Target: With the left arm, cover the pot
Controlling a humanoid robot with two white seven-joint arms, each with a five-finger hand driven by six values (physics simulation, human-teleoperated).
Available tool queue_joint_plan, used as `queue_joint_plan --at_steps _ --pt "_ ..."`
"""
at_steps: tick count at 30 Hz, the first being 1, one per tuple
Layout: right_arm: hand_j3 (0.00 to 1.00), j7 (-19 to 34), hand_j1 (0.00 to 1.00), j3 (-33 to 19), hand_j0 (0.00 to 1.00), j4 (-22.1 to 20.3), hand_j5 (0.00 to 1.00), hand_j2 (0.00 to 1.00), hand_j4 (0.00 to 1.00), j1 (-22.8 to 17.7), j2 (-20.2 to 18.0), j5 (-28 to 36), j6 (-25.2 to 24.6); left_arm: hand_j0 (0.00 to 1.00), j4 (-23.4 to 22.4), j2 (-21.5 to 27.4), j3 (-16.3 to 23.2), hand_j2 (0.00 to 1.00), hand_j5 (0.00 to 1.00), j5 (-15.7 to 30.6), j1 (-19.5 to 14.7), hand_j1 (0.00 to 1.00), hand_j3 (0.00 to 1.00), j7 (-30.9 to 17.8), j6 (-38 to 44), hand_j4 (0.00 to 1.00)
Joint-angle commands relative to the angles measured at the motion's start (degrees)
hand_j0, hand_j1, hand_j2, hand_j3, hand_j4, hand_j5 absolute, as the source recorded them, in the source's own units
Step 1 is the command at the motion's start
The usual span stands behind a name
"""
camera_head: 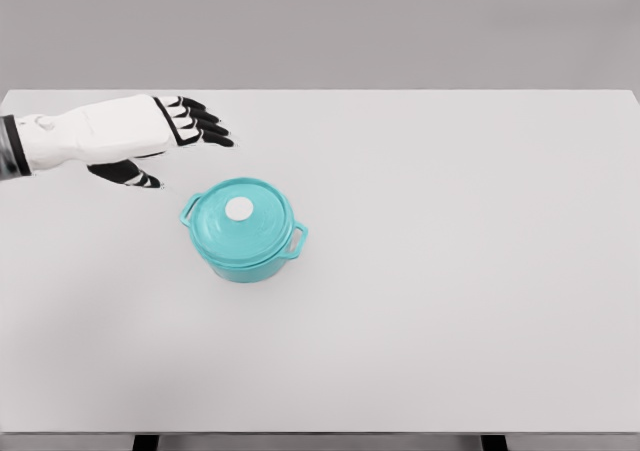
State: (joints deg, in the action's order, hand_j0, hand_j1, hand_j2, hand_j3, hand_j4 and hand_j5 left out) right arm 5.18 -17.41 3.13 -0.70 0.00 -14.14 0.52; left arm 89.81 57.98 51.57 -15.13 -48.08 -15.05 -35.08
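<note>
A teal pot [245,239] with two side handles stands on the white table [450,271], left of the middle. Its teal lid [240,221] with a white round knob [240,209] sits on top of it, covering it. My left hand [178,141] hovers up and to the left of the pot, apart from it, with the dark fingers [205,123] stretched out and the thumb [130,174] below. It is open and holds nothing. The right arm is out of view.
The white table stretches wide to the right and front of the pot. Its front edge runs along the bottom of the view, with dark legs [145,442] showing under it.
</note>
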Motion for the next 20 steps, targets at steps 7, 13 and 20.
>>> queue_joint_plan --at_steps 7,13,20 --pt "1.0 0.01 1.0 0.0 1.0 -0.05 1.0 1.0 1.0 0.0 0.0 -0.01 0.0 1.0 -6.93 2.23 -14.04 1.0 1.0 1.34 14.32 1.0 1.0 -0.33 0.08 1.0" --pt "1.0 0.01 1.0 0.0 1.0 0.04 1.0 1.0 1.0 0.0 0.0 -0.01 0.0 1.0 -6.49 2.49 -14.13 1.0 1.0 1.51 14.68 1.0 1.0 -0.42 0.08 1.0" --pt "1.0 0.01 1.0 0.0 1.0 0.04 1.0 1.0 1.0 0.0 0.0 -0.01 0.0 1.0 -6.32 2.32 -14.04 1.0 1.0 1.42 14.68 1.0 1.0 -0.51 0.08 1.0"
